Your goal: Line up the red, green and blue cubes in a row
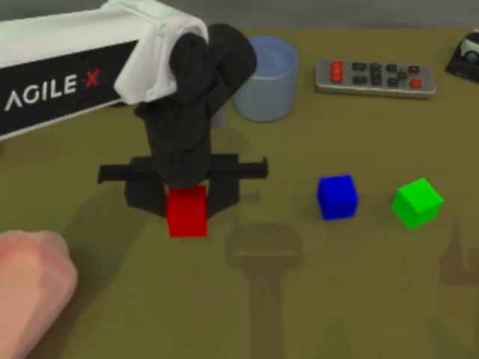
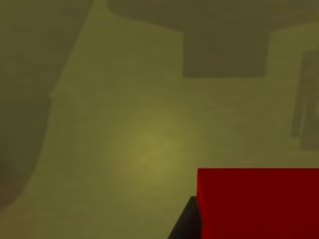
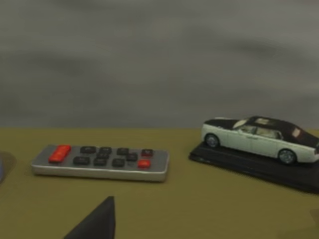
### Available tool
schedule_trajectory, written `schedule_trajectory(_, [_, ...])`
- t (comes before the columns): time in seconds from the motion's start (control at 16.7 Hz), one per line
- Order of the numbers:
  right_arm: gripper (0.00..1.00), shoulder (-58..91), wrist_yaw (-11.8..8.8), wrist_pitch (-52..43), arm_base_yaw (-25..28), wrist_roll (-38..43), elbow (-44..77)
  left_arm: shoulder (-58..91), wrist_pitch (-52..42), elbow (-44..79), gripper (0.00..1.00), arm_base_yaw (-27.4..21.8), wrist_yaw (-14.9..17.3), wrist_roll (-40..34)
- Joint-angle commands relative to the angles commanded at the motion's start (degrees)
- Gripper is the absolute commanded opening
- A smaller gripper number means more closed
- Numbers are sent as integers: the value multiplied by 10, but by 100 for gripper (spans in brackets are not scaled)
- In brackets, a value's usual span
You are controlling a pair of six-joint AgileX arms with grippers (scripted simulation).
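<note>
Our left arm: long boxy forearm link, glossy white shell over a black side panel. Panel carries white lettering "AGILE" followed by a red "X". The white casing ends in a rounded, sculpted shoulder piece.

Beyond that, a matte black wrist housing, bulbous and stacked in rounded segments. Below it a flat black crossbar runs sideways with squared ends. Black left gripper hangs under the bar; one dark angular finger shows in our left wrist view.

Right wrist view: a single dark, pointed wedge of right gripper finger.
</note>
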Motion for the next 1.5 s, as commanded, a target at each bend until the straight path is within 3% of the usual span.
schedule_trajectory(0.36, [100,0,0,0,0,0,0,3,10,-6,0,1,0,-2])
schedule_trajectory(0.78, [100,0,0,0,0,0,0,41,140,-96,0,0,0,-2])
schedule_trajectory(1.08, [100,0,0,0,0,0,0,44,148,-103,0,-1,0,-2])
schedule_trajectory(1.5, [100,0,0,0,0,0,0,44,148,-103,53,-1,0,-2])
